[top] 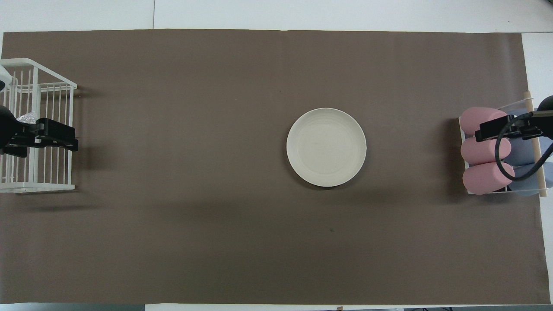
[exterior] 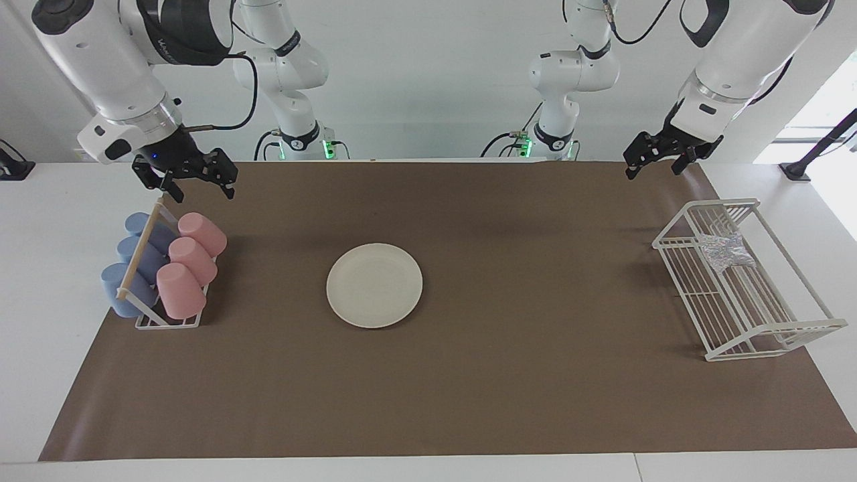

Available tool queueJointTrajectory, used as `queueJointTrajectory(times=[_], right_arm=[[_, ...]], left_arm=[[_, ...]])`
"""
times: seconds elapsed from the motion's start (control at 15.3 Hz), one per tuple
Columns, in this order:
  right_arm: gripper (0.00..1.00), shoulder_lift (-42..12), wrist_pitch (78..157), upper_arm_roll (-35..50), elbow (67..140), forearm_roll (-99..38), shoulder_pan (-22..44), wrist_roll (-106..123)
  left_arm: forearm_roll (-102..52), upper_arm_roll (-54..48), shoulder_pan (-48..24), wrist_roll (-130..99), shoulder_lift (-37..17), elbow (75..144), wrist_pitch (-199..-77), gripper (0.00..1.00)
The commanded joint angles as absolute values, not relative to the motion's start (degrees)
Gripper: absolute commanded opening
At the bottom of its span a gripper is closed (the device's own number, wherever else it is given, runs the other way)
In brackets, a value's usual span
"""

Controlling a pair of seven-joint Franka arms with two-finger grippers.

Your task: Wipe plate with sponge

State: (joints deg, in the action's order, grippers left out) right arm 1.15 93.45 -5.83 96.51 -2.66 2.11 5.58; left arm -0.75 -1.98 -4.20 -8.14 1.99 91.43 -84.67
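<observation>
Wiping not begun: left gripper (exterior: 659,161) hangs open and empty above the wire basket (exterior: 797,328) holding the sponge (exterior: 723,251), and should descend to grasp it; right gripper (exterior: 194,177), also open and empty, waits; the plate (exterior: 374,285) lies well apart from both.

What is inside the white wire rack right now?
Only the sponge lies in the wire rack, at the end nearer the robots. In the overhead view the left pincer covers most of it.
</observation>
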Motion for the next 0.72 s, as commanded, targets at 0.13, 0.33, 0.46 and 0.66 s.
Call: queueJointTrajectory(times=[0.13,0.33,0.46,0.66], right_arm=[[1.00,1.85,93.25,-5.71,96.77,-2.02,2.11,7.29],[1.00,1.85,93.25,-5.71,96.77,-2.02,2.11,7.38],[1.00,1.85,93.16,-5.71,96.77,-2.02,2.11,7.38],[1.00,1.85,93.25,-5.63,96.77,-2.02,2.11,7.30]], left_arm=[[-1.49,-1.58,-4.75,-7.91,2.11,91.05,-83.76,1.00],[-1.49,-1.58,-4.40,-8.00,2.20,91.23,-84.02,1.00],[-1.15,-1.49,-4.31,-8.00,3.16,92.89,-84.37,1.00],[5.67,-1.93,-5.18,-10.97,4.13,96.41,-86.31,1.00]])
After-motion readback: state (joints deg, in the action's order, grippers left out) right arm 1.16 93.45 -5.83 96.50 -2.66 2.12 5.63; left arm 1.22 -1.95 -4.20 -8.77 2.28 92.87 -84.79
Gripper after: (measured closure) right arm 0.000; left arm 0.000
